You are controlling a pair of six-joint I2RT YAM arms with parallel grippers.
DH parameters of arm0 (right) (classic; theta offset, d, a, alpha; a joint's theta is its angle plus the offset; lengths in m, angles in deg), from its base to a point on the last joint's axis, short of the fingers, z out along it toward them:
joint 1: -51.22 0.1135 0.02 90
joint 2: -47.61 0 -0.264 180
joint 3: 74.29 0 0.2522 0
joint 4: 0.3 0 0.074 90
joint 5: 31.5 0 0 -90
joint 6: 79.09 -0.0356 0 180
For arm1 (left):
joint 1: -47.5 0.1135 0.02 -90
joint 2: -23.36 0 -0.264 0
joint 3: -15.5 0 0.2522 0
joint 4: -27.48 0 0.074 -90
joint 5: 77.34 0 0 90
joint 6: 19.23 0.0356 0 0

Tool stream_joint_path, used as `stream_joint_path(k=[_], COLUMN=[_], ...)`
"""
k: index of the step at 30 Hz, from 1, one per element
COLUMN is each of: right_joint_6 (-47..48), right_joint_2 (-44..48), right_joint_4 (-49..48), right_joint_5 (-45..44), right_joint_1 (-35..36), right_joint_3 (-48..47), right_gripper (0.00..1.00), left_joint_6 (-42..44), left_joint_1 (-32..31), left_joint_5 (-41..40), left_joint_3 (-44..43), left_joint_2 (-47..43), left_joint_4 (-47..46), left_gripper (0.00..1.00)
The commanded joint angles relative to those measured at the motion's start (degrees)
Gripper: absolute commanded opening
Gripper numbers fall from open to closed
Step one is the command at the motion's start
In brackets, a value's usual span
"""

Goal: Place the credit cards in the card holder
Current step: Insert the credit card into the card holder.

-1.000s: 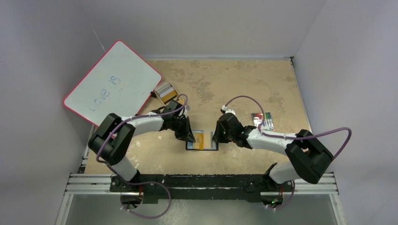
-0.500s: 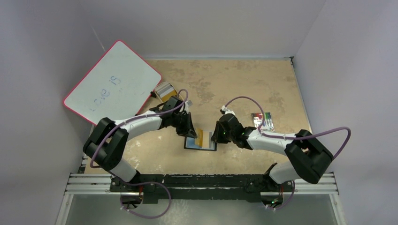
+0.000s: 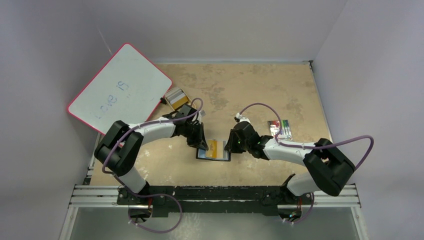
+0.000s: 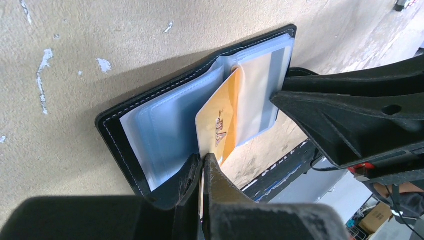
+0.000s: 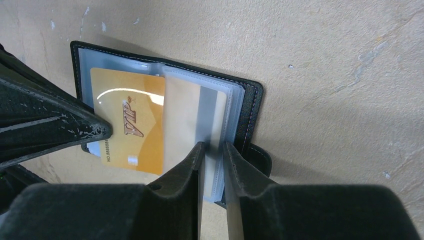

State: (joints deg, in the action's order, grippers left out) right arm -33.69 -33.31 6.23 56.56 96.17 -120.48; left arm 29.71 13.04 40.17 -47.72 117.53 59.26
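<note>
At the near edge of the table, the two arm bases are seen bolted to a metal rail. Just beyond the rail, midway between the arms, the card holder is laid open and flat, with its black cover underneath and its clear sleeves turned upward. The left gripper is closed tight on one edge of a gold credit card marked "VIP". This card is held over the open holder, and its far edge is covered by the topmost sleeve. The right gripper is brought in from the opposite side, and its narrowly parted fingers are clamped on the free edge of those sleeves. A second card, paler and crossed by a grey stripe, appears to be lodged inside the gripped sleeve, though it is only seen through the cloudy plastic. Farther back on the right, near the right forearm, a small striped item is left lying on the table. Farther back on the left, a small open box of cards is set just beside a pink-rimmed whiteboard, which is leaned against the left wall.
</note>
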Motion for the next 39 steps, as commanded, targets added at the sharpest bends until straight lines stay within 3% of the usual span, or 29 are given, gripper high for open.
stream_joint_path(k=[1,6,15,28,39], right_joint_6=[-0.50,-0.51,-0.40,-0.48,-0.72], right_joint_2=[-0.99,-1.08,-1.45,-2.02,-1.78], right_joint_4=[2.08,2.12,2.15,1.23,0.33], right_joint_5=[1.23,1.32,1.48,0.71,0.01], right_joint_1=[0.40,0.35,0.40,0.40,0.36], right_joint_3=[1.83,1.80,1.30,1.42,1.18], right_gripper=[0.23,0.22,0.23,0.22,0.22], left_joint_6=[4.16,7.56,8.09,-2.75,-3.22], left_joint_1=[-0.12,0.71,1.21,0.65,0.38], left_joint_5=[-2.54,-5.31,-3.72,2.91,1.33], left_joint_3=[-2.87,-6.00,-8.78,-1.24,0.53], left_joint_2=[1.65,2.93,5.42,2.49,1.17], left_joint_4=[3.65,8.11,7.82,-5.72,-7.83], left_gripper=[0.00,0.00,0.00,0.00,0.00])
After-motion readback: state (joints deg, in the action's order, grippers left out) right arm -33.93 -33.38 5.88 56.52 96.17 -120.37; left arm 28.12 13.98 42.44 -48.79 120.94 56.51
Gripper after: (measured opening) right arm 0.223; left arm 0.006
